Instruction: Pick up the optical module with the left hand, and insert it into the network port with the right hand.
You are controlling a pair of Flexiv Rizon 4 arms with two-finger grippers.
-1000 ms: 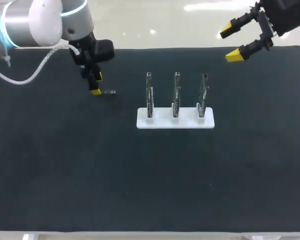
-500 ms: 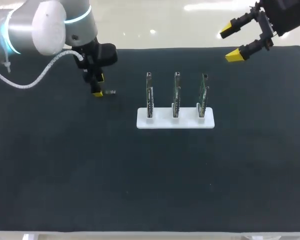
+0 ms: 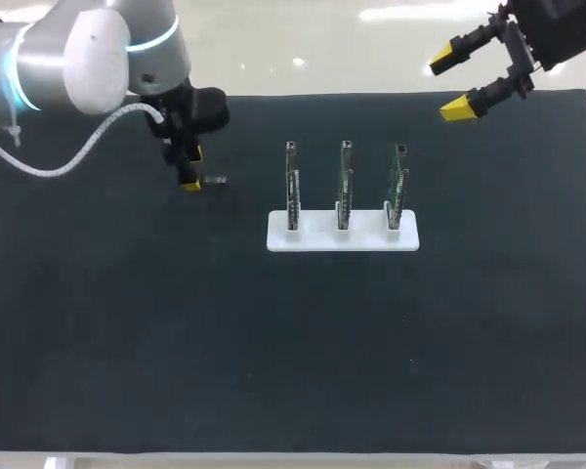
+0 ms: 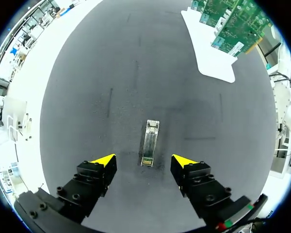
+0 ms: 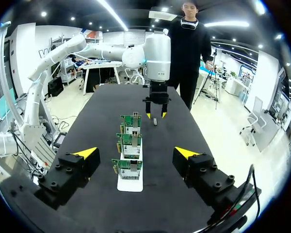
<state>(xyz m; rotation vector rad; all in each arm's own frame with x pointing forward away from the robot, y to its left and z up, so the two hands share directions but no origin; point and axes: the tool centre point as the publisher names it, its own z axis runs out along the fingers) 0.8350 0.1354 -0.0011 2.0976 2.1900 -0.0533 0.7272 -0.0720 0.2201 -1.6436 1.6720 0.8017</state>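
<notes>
The black counter (image 3: pixel 273 342) holds a white stand (image 3: pixel 342 235) with three green boards (image 3: pixel 344 181) standing up in a row. The left hand (image 4: pixel 143 161) hangs low over the counter's far left part, fingers apart. The right hand (image 3: pixel 449 88) is up by the far right corner, fingers apart too. The small optical module (image 4: pixel 149 143) lies flat on the counter between the left hand's open fingers, touching neither.

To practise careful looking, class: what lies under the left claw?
The optical module lies flat on the black table, between the open fingers of the left claw, with neither finger touching it. Its underside is hidden against the table.
</notes>
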